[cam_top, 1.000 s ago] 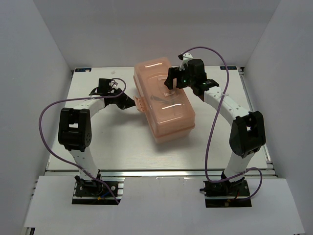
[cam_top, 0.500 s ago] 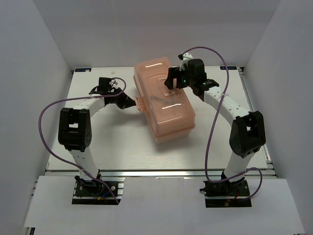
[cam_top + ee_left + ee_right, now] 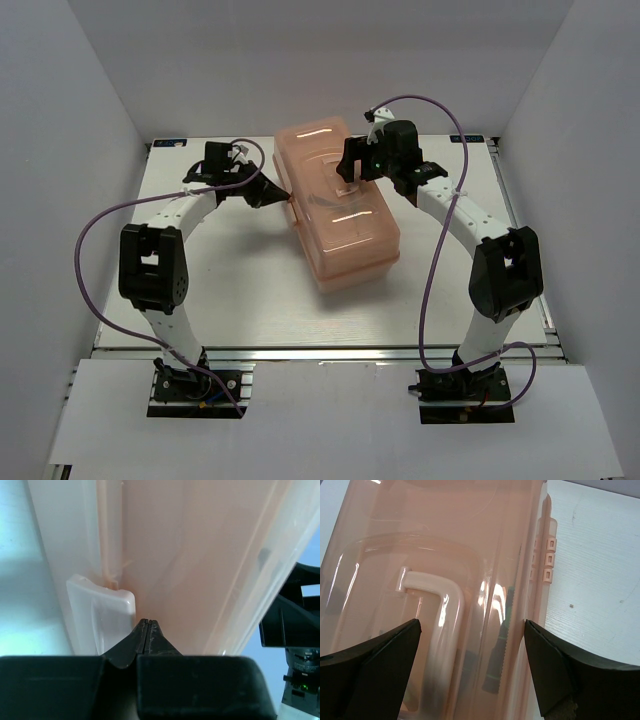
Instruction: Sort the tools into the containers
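The salmon-pink toolbox point(image 3: 345, 225) lies with its lid down, so the containers inside are hidden. Through the lid, in the right wrist view, one tool shows dimly: a dark green screwdriver handle point(image 3: 496, 665). My right gripper point(image 3: 471, 630) is open and hangs over the lid, its jaws on either side of the pale lid handle point(image 3: 445, 610); it holds nothing. My left gripper point(image 3: 148, 623) is shut and empty. Its tips rest against the box's left wall, at the edge of the whitish latch flap point(image 3: 100, 612). In the top view the left gripper point(image 3: 283, 196) meets the box's left side.
A row of small hinge lugs point(image 3: 547, 560) runs along the box's right edge, with bare white table point(image 3: 595, 565) beyond it. White walls enclose the table on three sides. Purple cables loop from both arms.
My left gripper has moved up and right, onto the box's side. The latch flap that stuck out from the box now lies against it. The right arm has stayed still.
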